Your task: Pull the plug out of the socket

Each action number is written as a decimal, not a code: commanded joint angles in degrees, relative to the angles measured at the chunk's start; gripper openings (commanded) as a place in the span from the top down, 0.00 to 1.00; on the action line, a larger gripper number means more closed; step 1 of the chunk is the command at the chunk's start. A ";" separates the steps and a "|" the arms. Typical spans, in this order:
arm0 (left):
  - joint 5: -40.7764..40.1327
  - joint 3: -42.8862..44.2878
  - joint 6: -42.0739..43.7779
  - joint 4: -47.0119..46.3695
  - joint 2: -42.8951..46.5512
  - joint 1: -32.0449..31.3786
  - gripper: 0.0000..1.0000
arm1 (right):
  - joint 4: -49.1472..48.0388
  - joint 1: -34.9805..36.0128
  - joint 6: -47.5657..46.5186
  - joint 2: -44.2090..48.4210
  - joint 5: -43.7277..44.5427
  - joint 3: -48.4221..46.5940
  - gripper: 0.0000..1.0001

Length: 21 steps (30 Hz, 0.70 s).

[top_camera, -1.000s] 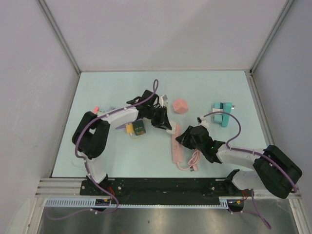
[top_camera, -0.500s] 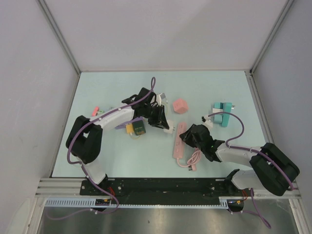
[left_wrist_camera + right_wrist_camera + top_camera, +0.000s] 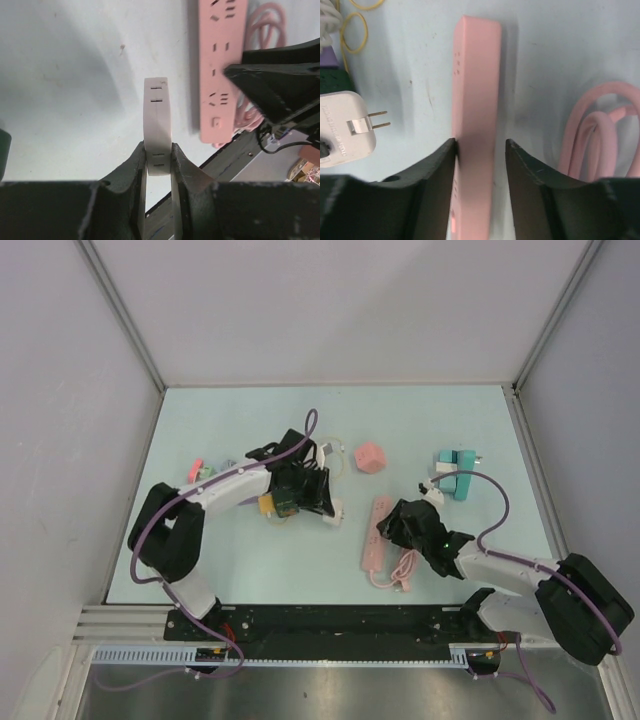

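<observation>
- Since the earlier frames the white plug has come out of the far end of the pink socket strip and now sits well to its left, prongs bare. The strip itself has slid a little to the right.
- Left gripper is clenched on the plug, pinching its flat sides and holding it off the table.
- Right gripper is opening around the strip near the middle, letting it go.
- The pull looks done, so what remains is probably to set the plug down. I would lower it where it hangs, left of the strip, and let go only once it rests flat.
- The right arm should leave the strip in place until then, since dragging it would tug the coiled pink cable lying just right of the strip's near end.
- A dark green cube lies left of the strip, under the left arm, and crowds the drop spot.
- A pink block sits beyond the strip's far end, and a teal block well to its right. Neither is in the way.
</observation>
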State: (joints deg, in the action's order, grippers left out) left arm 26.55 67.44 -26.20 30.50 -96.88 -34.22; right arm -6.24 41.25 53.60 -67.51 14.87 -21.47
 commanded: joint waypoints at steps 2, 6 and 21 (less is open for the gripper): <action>-1.67 -4.50 1.94 0.61 2.66 -1.73 0.88 | 8.52 -0.74 -4.21 7.63 -0.55 0.73 0.47; -1.06 -5.91 1.15 -0.35 2.40 -2.43 0.82 | 12.55 -1.61 -4.91 13.18 -0.64 -0.14 0.40; -7.55 1.19 0.88 4.47 7.14 -3.14 0.12 | 25.58 -10.75 -20.62 18.47 15.97 -14.82 0.40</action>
State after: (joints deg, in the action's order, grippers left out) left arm 23.20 62.17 -25.50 32.77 -94.32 -37.12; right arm 15.88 33.43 41.39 -49.28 20.40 -29.85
